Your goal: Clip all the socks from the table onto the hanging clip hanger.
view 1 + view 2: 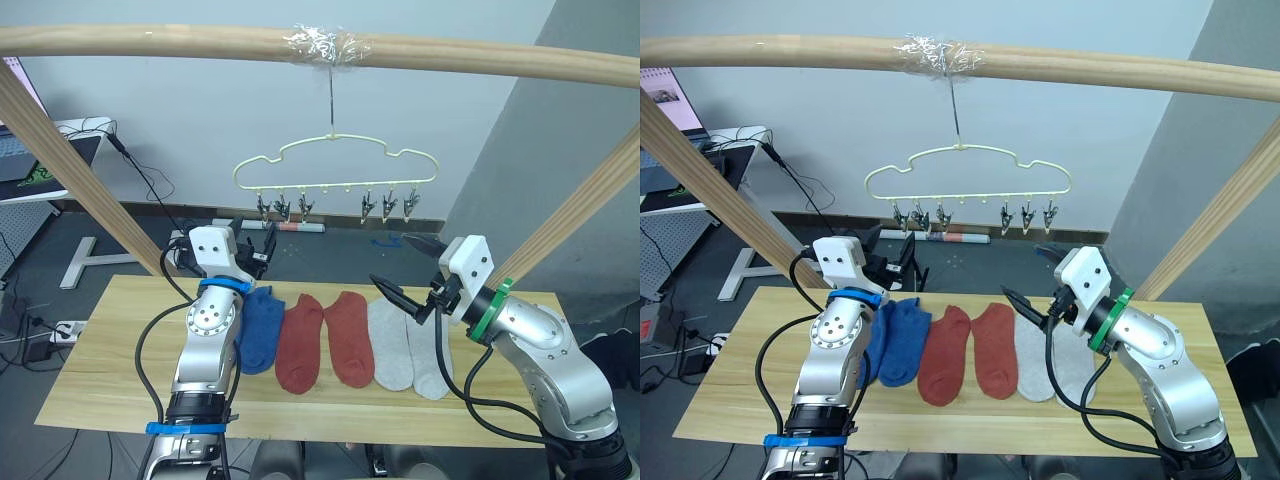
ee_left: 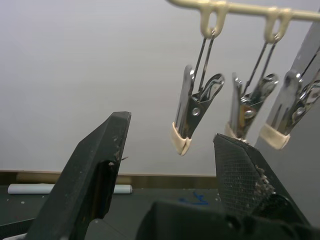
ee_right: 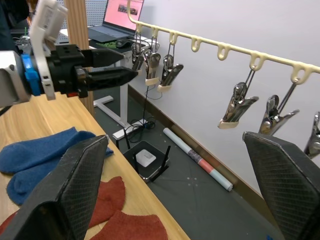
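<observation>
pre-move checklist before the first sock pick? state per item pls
1. Left gripper with black fingers open and empty: ok.
2. Right gripper with black fingers open and empty: ok.
3. All six short fabric socks on the pale light-wood table: two blue, two rust-red, two light grey: ok.
4. Small grey metal clips on the pale-yellow wire clip hanger free, nothing clipped: ok.
5. Hanger's metal hook fixed to the round wooden pole: taped there, but how firmly cannot tell.
6. Either gripper lined up over a sock: not ok, both raised toward the clips.
</observation>
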